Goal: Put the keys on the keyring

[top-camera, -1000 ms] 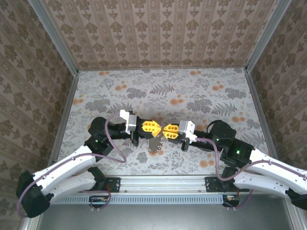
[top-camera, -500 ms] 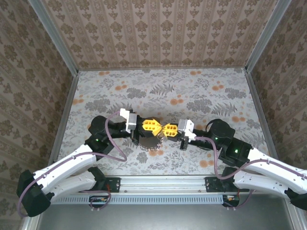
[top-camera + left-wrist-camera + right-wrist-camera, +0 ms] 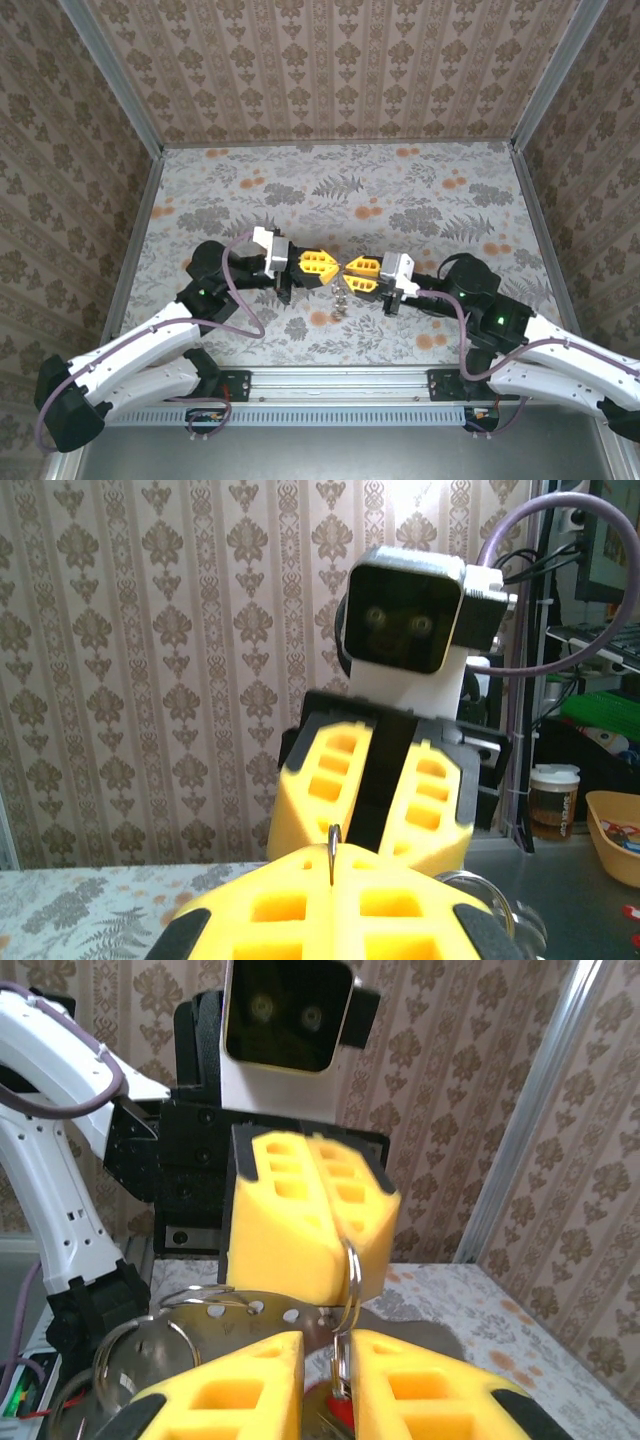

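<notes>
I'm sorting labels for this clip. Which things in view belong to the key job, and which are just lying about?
Job: keyring, pinched by the left gripper; keys, silvery with a red tag.
Lying about: jar; yellow bowl, both in the background.

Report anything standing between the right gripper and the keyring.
Nothing visible does: the keyring, pinched by the left gripper, sits in the gap between the right gripper's fingers, with the keys hanging beneath.
</notes>
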`<action>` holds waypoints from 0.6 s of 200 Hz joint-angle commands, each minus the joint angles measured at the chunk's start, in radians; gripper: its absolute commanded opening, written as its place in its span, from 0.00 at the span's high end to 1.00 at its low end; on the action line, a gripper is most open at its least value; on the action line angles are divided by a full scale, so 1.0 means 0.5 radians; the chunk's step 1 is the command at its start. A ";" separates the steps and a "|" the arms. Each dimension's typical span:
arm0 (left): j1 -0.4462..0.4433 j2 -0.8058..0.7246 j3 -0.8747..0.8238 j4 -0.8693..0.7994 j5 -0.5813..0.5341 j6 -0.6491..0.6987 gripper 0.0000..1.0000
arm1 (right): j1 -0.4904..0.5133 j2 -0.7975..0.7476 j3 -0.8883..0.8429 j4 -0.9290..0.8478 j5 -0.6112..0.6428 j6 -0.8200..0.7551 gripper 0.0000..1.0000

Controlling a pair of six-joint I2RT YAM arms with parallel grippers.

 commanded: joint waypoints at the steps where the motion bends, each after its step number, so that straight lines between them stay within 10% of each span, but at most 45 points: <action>1: -0.017 -0.063 0.114 -0.110 0.025 0.104 1.00 | 0.004 -0.025 0.017 0.023 0.037 0.052 0.79; 120: -0.047 -0.097 0.128 -0.262 0.019 0.174 1.00 | 0.002 0.128 0.094 0.025 -0.040 0.055 0.95</action>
